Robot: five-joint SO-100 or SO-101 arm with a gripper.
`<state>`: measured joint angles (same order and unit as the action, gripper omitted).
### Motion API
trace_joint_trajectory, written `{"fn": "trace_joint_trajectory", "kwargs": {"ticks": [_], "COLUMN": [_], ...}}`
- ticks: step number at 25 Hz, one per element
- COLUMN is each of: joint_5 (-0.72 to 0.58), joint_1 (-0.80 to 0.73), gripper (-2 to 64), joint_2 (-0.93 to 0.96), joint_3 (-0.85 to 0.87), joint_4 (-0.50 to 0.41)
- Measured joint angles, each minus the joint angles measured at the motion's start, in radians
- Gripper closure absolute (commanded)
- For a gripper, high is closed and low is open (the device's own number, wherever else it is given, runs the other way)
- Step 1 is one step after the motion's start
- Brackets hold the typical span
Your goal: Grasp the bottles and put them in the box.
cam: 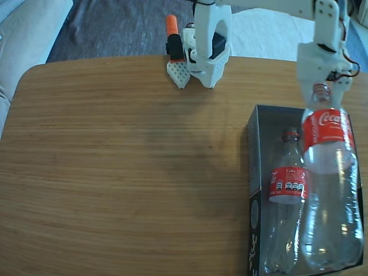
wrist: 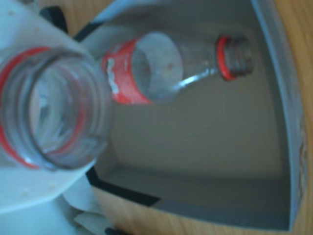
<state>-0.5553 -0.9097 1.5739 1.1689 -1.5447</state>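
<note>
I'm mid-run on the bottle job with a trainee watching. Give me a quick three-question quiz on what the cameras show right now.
1. True or false: one bottle already lies inside the box.
2. Where does the gripper hold the second bottle? A) neck B) label C) base
3. Fill in: neither bottle has a ____ on its mouth.

Key: 1 true. 2 A; the wrist view shows its open mouth right at the gripper. 3 cap.
</note>
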Motion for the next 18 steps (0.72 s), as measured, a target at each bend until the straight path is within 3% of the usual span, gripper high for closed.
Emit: {"fn": "trace_joint_trajectory", "kwargs": {"ticks": [10,18], "joint_5": [0.006,0.008], "joint_1": [-0.02,-0.06], "gripper": [61.9,61.9], "joint_2": [-0.311,-0.428], "joint_3": [-0.302,-0.377], "joint_4": [0.006,0.006]}}
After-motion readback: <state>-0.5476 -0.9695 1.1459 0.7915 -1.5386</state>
